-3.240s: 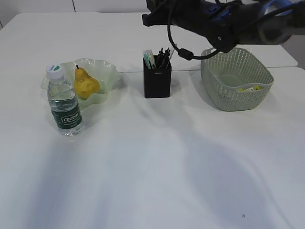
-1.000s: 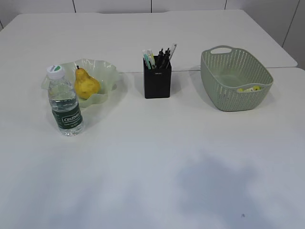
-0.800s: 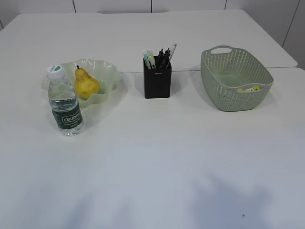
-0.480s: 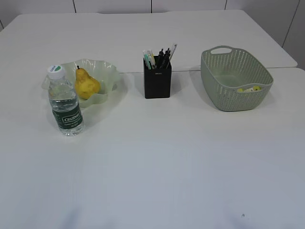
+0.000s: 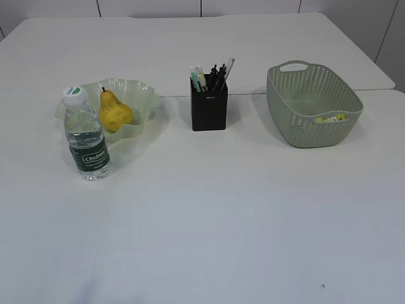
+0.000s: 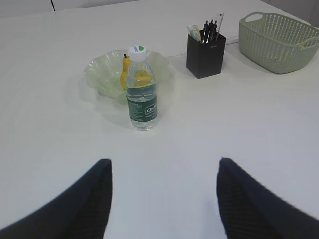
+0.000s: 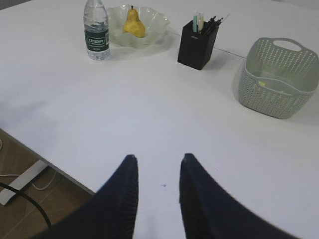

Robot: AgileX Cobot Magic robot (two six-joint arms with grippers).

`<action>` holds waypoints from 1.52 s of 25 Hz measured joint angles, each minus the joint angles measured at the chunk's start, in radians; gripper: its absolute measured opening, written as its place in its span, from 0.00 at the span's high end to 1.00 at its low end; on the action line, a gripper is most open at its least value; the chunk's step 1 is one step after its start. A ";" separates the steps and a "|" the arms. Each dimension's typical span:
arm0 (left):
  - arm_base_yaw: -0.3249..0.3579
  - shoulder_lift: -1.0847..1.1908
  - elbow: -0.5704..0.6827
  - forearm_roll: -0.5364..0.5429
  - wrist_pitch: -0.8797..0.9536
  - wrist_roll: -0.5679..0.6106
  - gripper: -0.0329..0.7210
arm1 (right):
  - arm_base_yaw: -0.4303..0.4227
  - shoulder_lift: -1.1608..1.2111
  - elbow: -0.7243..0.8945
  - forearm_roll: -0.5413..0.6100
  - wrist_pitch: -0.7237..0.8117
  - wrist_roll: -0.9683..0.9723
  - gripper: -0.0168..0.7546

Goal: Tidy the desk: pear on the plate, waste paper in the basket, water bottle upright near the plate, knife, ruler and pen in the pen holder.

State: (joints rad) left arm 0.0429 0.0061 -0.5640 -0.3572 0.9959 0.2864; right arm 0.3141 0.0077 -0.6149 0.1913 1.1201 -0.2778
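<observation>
Arm gone; waste paper (image 5: pixel 331 118) half-hidden in basket (image 5: pixel 313 104).

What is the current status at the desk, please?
Left gripper and right gripper open, empty, pulled back. Pear on plate; water bottle upright beside it; waste paper in basket; pen holder filled. Nothing in the way.

A broad white surface (image 5: pixel 209 215) fills the room under soft, even light. Behind it runs a pale panelled wall (image 5: pixel 152 7) with dark seams. Past the near edge, brown wood floor (image 7: pixel 60 209) carries a white power strip (image 7: pixel 22 181) and black cable (image 7: pixel 27 199).
</observation>
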 joint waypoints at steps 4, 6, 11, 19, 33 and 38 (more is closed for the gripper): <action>0.000 0.000 0.000 -0.008 -0.004 0.000 0.34 | 0.000 -0.025 0.048 -0.019 0.005 0.002 0.66; 0.000 0.000 0.000 -0.020 -0.004 0.000 0.34 | 0.000 -0.025 0.066 -0.022 0.022 0.002 0.66; 0.000 0.000 0.001 -0.023 0.012 0.000 0.34 | 0.000 -0.025 0.094 -0.034 0.031 0.002 0.66; 0.000 0.000 0.001 -0.013 0.079 0.000 0.34 | 0.000 -0.025 0.114 -0.062 0.041 0.004 0.66; 0.000 0.000 0.048 0.022 0.129 0.000 0.34 | 0.000 -0.025 0.116 -0.089 0.045 0.013 0.66; 0.000 0.000 0.051 0.044 0.129 0.000 0.34 | 0.000 -0.025 0.116 -0.089 0.045 0.013 0.66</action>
State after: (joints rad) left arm 0.0429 0.0061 -0.5130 -0.3128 1.1249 0.2864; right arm 0.3141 -0.0173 -0.4986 0.1020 1.1652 -0.2651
